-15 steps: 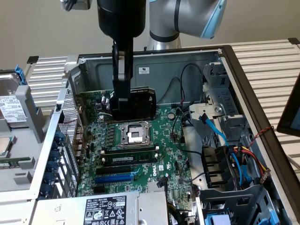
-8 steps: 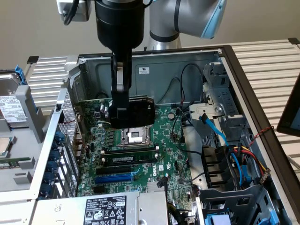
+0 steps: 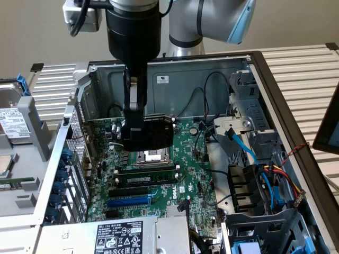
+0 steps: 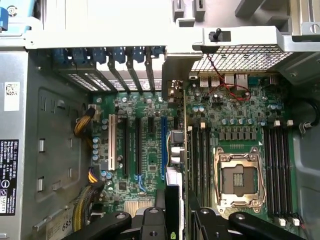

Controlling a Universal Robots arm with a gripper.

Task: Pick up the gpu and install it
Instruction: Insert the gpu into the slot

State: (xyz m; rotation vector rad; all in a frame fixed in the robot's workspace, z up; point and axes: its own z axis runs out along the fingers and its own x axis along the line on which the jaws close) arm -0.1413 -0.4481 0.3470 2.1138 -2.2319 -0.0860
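The gpu [image 3: 157,131], a black-shrouded card, hangs above the green motherboard [image 3: 188,177] inside the open computer case, over the area near the CPU socket [image 3: 153,156]. My gripper [image 3: 135,135] is shut on it from above. In the wrist view the gpu [image 4: 178,150] is seen edge-on, its silver bracket toward the rear slot openings, held between my fingers [image 4: 150,222] with my gripper [image 4: 177,217] around its near end. It hovers beside the blue expansion slot [image 4: 163,145], apart from the board.
Memory slots [image 4: 277,165] and the CPU socket [image 4: 239,177] flank the card. Bundled cables [image 3: 259,172] and drive bays fill the exterior view's right. The power supply [image 3: 119,235] sits at the front, a hard drive [image 3: 13,121] outside on the left. Case walls [image 3: 175,79] surround the board.
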